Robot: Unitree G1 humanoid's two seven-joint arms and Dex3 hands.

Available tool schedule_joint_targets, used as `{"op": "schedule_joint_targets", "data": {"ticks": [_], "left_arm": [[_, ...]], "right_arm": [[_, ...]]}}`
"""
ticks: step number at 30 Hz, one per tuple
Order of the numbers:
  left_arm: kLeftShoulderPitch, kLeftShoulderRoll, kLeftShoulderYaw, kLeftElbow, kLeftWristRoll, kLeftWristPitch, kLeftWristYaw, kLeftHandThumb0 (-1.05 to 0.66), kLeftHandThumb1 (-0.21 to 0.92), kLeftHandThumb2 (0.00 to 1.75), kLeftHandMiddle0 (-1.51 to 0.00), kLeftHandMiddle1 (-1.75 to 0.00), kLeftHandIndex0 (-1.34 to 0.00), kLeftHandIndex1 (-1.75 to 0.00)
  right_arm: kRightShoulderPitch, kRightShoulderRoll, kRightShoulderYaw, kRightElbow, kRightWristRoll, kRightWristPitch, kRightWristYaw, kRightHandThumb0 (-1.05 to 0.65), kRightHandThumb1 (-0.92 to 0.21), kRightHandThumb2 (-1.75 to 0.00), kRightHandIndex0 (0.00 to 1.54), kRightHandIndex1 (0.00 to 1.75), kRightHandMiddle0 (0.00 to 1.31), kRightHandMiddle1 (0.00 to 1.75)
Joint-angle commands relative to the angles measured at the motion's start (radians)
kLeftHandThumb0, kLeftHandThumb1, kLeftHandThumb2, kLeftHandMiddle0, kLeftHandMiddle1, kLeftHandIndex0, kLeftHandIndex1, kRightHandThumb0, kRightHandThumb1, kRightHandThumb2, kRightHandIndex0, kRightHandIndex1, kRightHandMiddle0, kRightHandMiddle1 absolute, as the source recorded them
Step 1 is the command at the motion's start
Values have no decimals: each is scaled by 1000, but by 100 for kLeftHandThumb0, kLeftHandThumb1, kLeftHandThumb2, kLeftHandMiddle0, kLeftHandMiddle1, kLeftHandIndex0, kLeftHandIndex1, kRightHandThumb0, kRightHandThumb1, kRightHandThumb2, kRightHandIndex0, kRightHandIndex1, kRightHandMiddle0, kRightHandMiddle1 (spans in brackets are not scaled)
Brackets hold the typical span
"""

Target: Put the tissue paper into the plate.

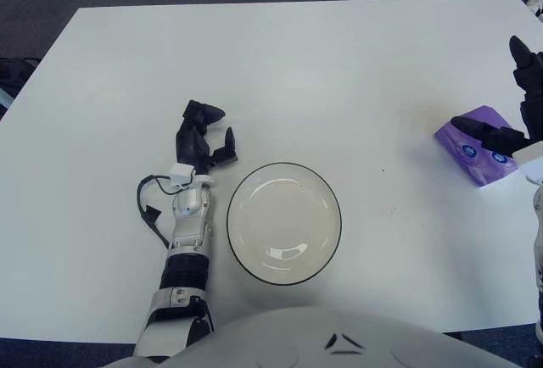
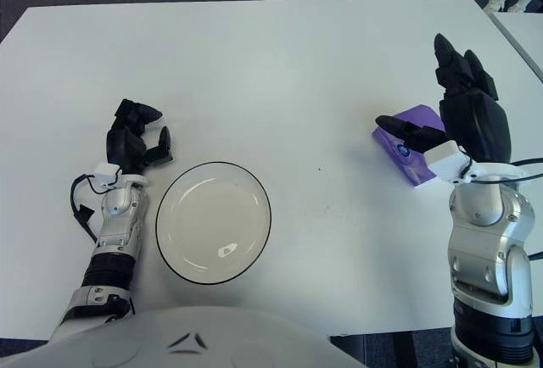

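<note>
Where the white counter [image 2: 280,54] nears its right edge, a purple soft-pack of tissue paper [image 2: 409,149] is seen lying flat, glossy and roughly rectangular. Over it the right hand [image 2: 462,122] is held, black fingers [image 2: 454,67] spread and nothing grasped; thumb above the pack. Well apart lies a round, glazed white plate [image 2: 213,221], dark-rimmed. Beside it, on its left, the left hand [image 2: 134,141] shows, fingers loosely curled, empty.
</note>
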Motion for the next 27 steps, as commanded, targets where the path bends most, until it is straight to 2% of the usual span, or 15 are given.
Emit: {"op": "schedule_joint_targets", "data": {"ticks": [1, 2, 5, 8, 15, 24, 27], "left_arm": [[167, -18, 9, 139, -4, 41, 11, -1, 25, 133, -71, -150, -52, -175], [167, -18, 8, 140, -4, 40, 10, -1, 25, 133, -71, -150, -52, -175], [166, -16, 8, 141, -4, 33, 7, -1, 25, 133, -70, -151, -52, -175], [167, -15, 8, 141, -2, 28, 8, -1, 25, 132, -70, -150, -52, -175], [168, -11, 6, 138, 4, 35, 11, -1, 26, 131, -70, -148, -53, -175], [170, -7, 7, 136, -7, 35, -4, -1, 26, 132, -69, -152, -51, -175], [170, -5, 8, 137, -8, 37, -6, -1, 26, 132, -69, -153, -51, -175]], "right_arm": [[36, 21, 1, -6, -14, 40, 19, -100, -57, -47, 0, 0, 0, 0], [45, 25, -1, 13, -9, 24, 9, -100, -57, -48, 0, 0, 0, 0], [34, 25, 3, -3, -20, 43, 11, -101, -56, -51, 0, 0, 0, 0], [40, 19, -11, 65, -12, -10, -23, -102, -57, -53, 0, 0, 0, 0], [64, 5, -17, 131, -11, -72, -47, -104, -60, -53, 0, 0, 0, 0], [77, 9, -4, 222, 4, -145, -63, -105, -65, -48, 0, 0, 0, 0], [65, 6, 6, 288, -1, -170, -82, -105, -66, -47, 0, 0, 0, 0]]}}
